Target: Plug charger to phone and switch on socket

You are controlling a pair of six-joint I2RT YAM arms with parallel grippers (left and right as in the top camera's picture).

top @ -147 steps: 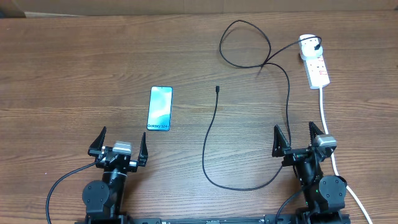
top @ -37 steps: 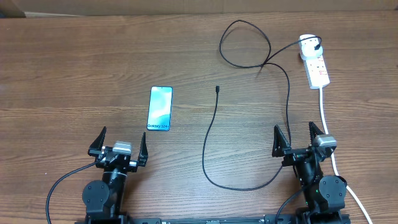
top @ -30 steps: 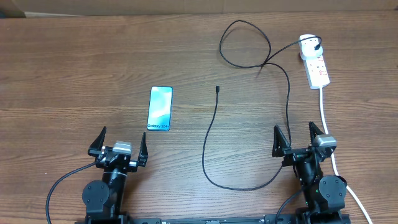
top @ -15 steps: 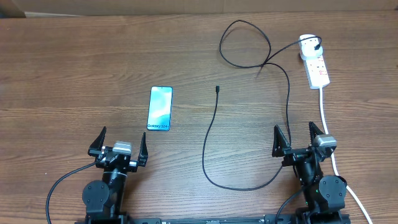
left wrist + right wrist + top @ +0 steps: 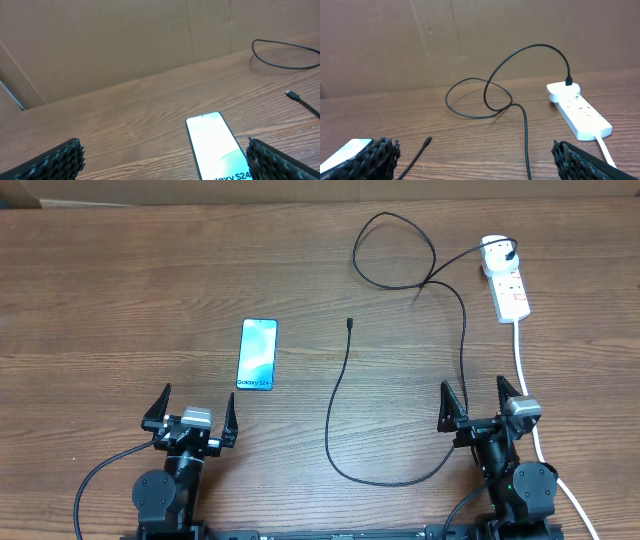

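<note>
**Item 1. Left end effector** (image 5: 197, 402): jaws at full spread, nothing between them, parked at the near edge of the worktop (image 5: 120, 300).

**Item 2. Right end effector** (image 5: 474, 392): same condition, wide apart and empty.

**Item 3. Phone** (image 5: 257, 354): flat, screen up and lit, just ahead of my left end effector and slightly to its right. The "Galaxy" text is at the nearer short edge.

**Item 4. Charger** (image 5: 336, 393): slack cable bowing between my two end effectors, with one run passing close beside my right end effector. The connector tip (image 5: 349, 323) lies ahead and to the left of it, to the right of the phone and apart from it.

**Item 5. Socket** (image 5: 508, 288): farthest, ahead of my right end effector. The charger's plug appears seated at its far end.

**Status:** as I judge it, no step is begun and the connector is unplugged.

**Next move:** a fine pinch just behind the connector tip, then careful alignment with the phone's port. I cannot tell which short edge has the port. My left end effector may need to brace the phone, and the switch comes last.
</note>
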